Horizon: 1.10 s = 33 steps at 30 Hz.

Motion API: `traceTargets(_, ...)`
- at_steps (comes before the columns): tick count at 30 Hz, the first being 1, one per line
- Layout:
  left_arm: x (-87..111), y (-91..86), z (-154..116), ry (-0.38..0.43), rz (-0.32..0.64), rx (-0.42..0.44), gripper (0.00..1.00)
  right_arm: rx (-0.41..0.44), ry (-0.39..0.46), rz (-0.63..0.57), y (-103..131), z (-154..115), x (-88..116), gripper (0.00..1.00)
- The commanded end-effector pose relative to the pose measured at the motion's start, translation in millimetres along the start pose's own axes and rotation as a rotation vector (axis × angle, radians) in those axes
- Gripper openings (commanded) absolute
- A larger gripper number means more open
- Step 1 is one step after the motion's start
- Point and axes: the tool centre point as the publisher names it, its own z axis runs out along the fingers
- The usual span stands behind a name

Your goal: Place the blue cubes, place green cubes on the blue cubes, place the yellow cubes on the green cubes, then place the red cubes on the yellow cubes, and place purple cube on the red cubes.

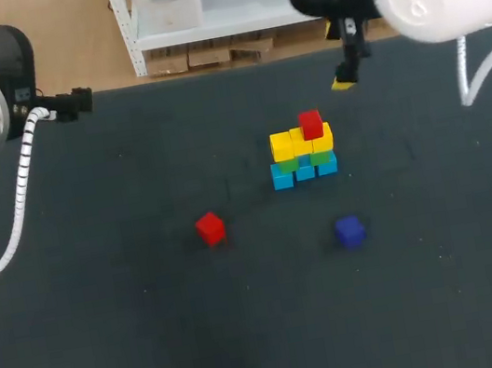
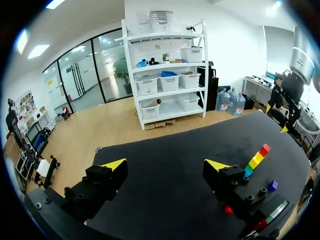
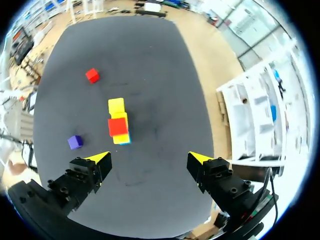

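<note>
Stack mid-surface: blue, green and yellow rows, one red cube on top. Loose red cube and purple cube lie apart from it. Left tool and right tool both spread wide, holding nothing.

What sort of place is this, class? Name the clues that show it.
Probably a robotics test bench: the left gripper and right gripper, both open, above a dark table, plus a part-built cube stack with a loose red cube and purple cube nearby.
</note>
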Motion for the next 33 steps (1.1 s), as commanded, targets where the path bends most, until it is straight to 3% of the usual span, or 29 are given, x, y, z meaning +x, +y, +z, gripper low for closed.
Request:
traceTargets(1,-0.7,2.2,-0.2,0.003,0.002,0.009,1.0,0.092,-0.047,0.063,-0.6,-14.7,21.0,1.0)
traceTargets(13,-0.7,2.2,-0.2,0.003,0.002,0.009,1.0,0.205,-0.138,0.308,-23.5,-47.0,61.2,1.0)
traceTargets(33,-0.7,2.2,-0.2,0.003,0.002,0.009,1.0,0.298,-0.219,0.563,-35.5,-62.0,107.1,1.0)
